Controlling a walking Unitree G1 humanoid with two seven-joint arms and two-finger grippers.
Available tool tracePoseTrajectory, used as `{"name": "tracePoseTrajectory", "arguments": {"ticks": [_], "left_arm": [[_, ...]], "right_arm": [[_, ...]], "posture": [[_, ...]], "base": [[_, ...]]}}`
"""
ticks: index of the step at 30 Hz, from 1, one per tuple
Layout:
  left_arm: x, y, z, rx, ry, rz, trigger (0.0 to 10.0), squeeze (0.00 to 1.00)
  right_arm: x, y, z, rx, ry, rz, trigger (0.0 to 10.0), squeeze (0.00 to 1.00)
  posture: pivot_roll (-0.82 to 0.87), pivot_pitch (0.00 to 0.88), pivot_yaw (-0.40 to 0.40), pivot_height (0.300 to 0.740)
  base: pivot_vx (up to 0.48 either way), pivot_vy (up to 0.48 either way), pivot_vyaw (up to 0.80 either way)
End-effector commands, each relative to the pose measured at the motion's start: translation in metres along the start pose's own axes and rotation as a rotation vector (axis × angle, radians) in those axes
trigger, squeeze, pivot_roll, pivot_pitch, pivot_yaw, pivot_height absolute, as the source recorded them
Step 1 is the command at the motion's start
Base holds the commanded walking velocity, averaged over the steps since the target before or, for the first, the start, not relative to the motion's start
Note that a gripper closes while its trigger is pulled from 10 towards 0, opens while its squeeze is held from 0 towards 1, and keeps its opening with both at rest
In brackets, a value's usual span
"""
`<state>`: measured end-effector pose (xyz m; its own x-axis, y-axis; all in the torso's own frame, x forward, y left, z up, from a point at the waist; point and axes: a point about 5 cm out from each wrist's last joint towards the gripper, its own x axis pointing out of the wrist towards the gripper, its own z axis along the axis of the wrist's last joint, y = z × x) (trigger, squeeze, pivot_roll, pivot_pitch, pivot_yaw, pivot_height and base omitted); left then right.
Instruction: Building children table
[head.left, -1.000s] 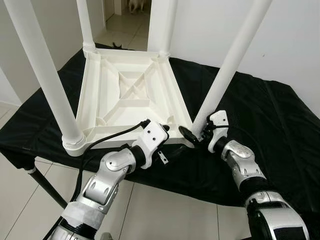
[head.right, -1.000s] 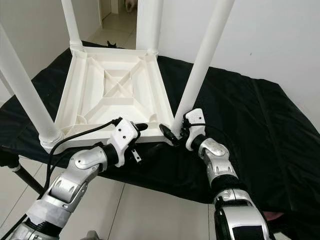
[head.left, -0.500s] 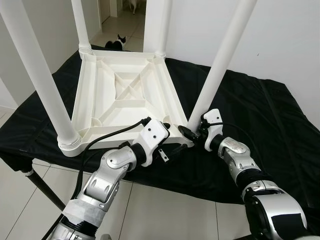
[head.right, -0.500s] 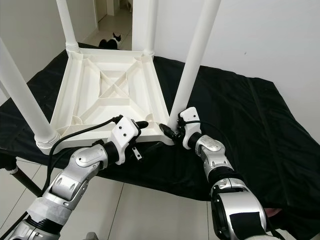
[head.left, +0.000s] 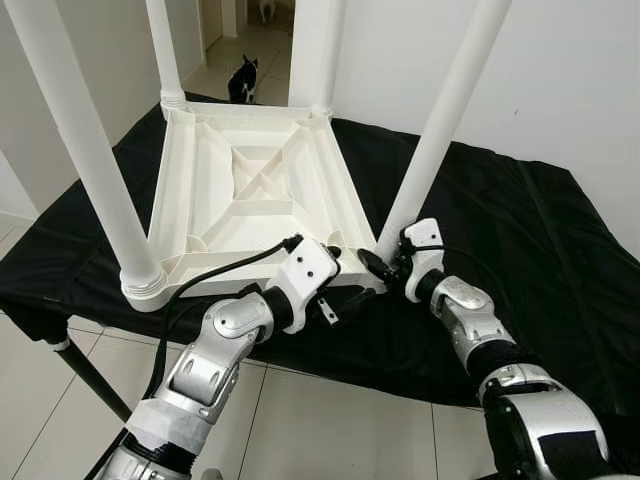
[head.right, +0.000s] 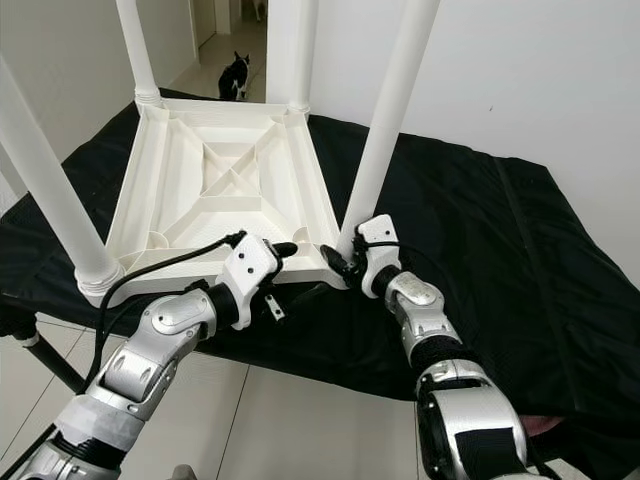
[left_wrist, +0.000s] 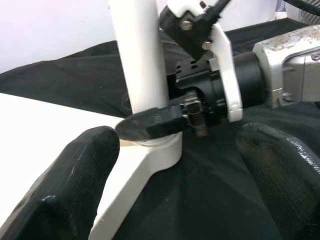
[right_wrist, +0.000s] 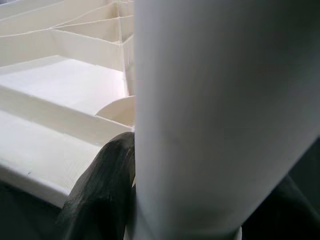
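A white table lies upside down on a desk draped in black cloth, its ribbed underside facing up and 4 white legs standing upright from the corners. It sits on the left half of the desk, with its near edge close to the desk's near edge.

The right hand is at the foot of the near-right leg, where the leg meets its corner socket. Its fingers are clamped on the leg, 1 black finger pressed against the leg's side just above the socket in the right wrist view.

The left hand is at the table's near edge, just left of that same corner. Its 2 fingers are spread wide, holding nothing, with the corner socket and the right hand in the gap between them.

The near-left leg rises at the left corner. Beyond the desk, a black and white cat stands on the tiled floor in a doorway.
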<state>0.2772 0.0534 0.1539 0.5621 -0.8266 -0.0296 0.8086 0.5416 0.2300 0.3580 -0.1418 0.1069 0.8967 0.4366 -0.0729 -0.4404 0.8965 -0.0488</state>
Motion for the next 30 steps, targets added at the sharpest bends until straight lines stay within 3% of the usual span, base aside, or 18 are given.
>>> {"name": "tracePoseTrajectory", "arguments": {"ticks": [1,11,16,21,22,25,26,30], "left_arm": [[0.001,-0.004,0.001,0.006,0.000,0.017,10.0,0.00],[-0.001,-0.008,-0.003,-0.013,0.007,0.024,10.0,0.00],[-0.001,-0.007,-0.002,-0.013,0.005,0.030,10.0,0.00],[0.000,-0.007,-0.002,-0.012,0.003,0.033,10.0,0.00],[0.000,-0.007,-0.002,-0.011,0.002,0.033,10.0,0.00],[0.000,-0.007,-0.002,-0.011,0.002,0.033,10.0,0.00],[0.000,-0.007,-0.002,-0.011,0.001,0.033,10.0,0.00],[0.001,-0.006,-0.001,-0.008,-0.002,0.036,10.0,0.00]], "right_arm": [[-0.005,0.002,-0.016,0.054,0.064,-0.109,10.0,0.00],[-0.008,0.033,-0.018,0.109,0.048,-0.383,10.0,0.00],[-0.008,0.046,-0.014,0.114,0.038,-0.401,10.0,0.00],[-0.007,0.048,-0.009,0.116,0.021,-0.389,10.0,0.00],[-0.007,0.046,-0.006,0.116,0.003,-0.378,10.0,0.60],[-0.007,0.046,-0.006,0.116,0.003,-0.378,10.0,0.60],[-0.008,0.045,-0.003,0.113,-0.012,-0.370,10.0,1.00],[-0.010,0.037,0.002,0.100,-0.038,-0.327,10.0,1.00]], "posture": [[0.00,0.000,-0.084,0.740],[0.01,0.000,-0.096,0.740],[0.01,0.000,-0.102,0.740],[0.01,0.000,-0.102,0.740],[0.00,0.000,-0.101,0.740],[0.00,0.000,-0.101,0.740],[0.00,0.000,-0.102,0.740],[0.00,0.000,-0.103,0.740]], "base": [[0.000,0.000,0.00],[0.000,0.000,0.00],[0.000,0.000,0.00],[0.000,0.000,0.00],[0.000,0.000,0.00],[0.000,0.000,0.00],[0.000,0.000,0.00],[0.000,0.000,0.00]]}}
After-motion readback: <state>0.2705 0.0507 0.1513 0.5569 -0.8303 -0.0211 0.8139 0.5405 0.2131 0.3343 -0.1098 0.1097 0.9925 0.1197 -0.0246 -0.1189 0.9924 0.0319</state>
